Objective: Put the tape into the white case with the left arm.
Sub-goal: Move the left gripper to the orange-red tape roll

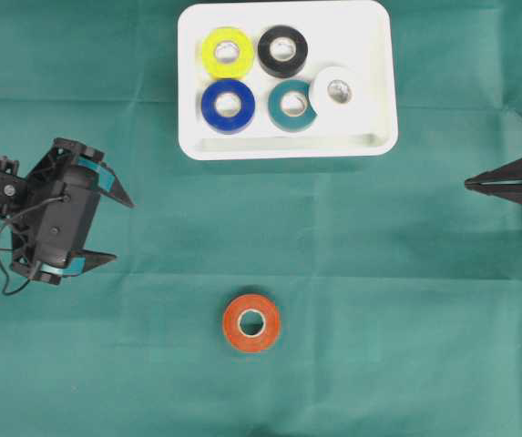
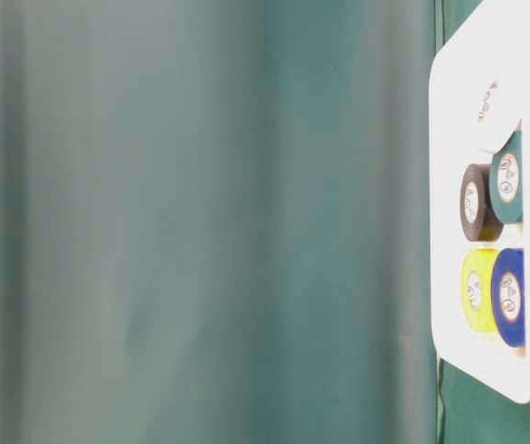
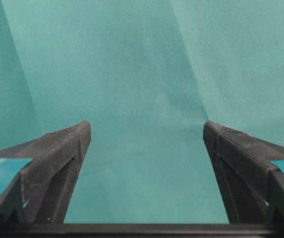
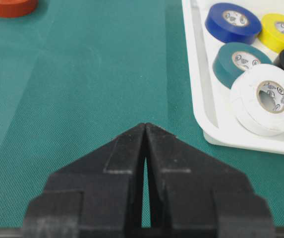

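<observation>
Overhead exterior view shows our left gripper (image 1: pixel 113 228) with fingers wide apart and empty, well apart from the orange tape (image 1: pixel 250 322) lying flat on the cloth below the white case (image 1: pixel 377 82), so we should center the fingers over it before closing.

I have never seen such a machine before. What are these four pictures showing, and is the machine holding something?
It is a robot with two arms over a green cloth. One picture looks down from above, one looks from table level, turned sideways, and two come from cameras on the wrists. The left gripper, black with teal bands, is wide open and empty; its own camera sees only cloth between its fingers. The right gripper is shut and also empty. On the cloth lies an orange tape roll, not touched by anything. A white case holds five rolls: yellow, black, blue, teal and white, which leans on the teal one.
</observation>
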